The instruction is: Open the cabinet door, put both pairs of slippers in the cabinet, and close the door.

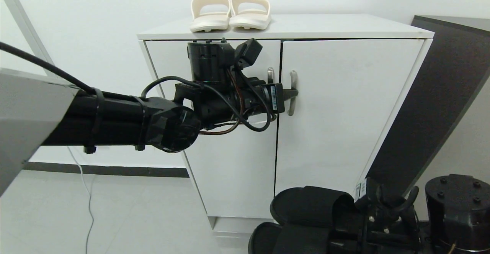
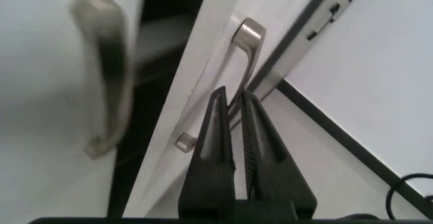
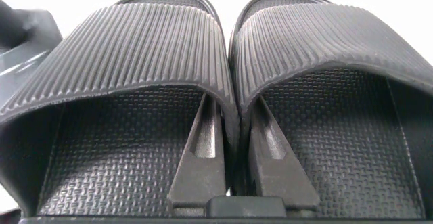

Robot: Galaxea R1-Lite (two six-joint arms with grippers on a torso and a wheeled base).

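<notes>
- Now the left gripper (image 1: 291, 92) is pinched tight on the right-hand handle (image 1: 293, 78) of the cabinet (image 1: 344, 123).
- Right gripper (image 3: 233, 103), low before the cabinet, clamps the black slippers (image 3: 149, 55) by their touching inner sides.
- White slippers (image 1: 213, 18) sit side by side on the cabinet top, at its front-left edge.

The left arm's black wrist sits right across the tall white cabinet (image 1: 344, 104), so the left door's brushed metal handle (image 1: 270, 74) only peeks out at its top. The right door's metal bar handle (image 1: 292, 78) has its middle swallowed by the left pincer (image 1: 294, 92) clamped on it. Down low, the pair of black ribbed rubber slippers (image 1: 306, 208) runs off the bottom edge. The right pincer (image 3: 232, 114) buries its fingertips under their straps. From the left wrist, the left door's handle is a blur.
</notes>
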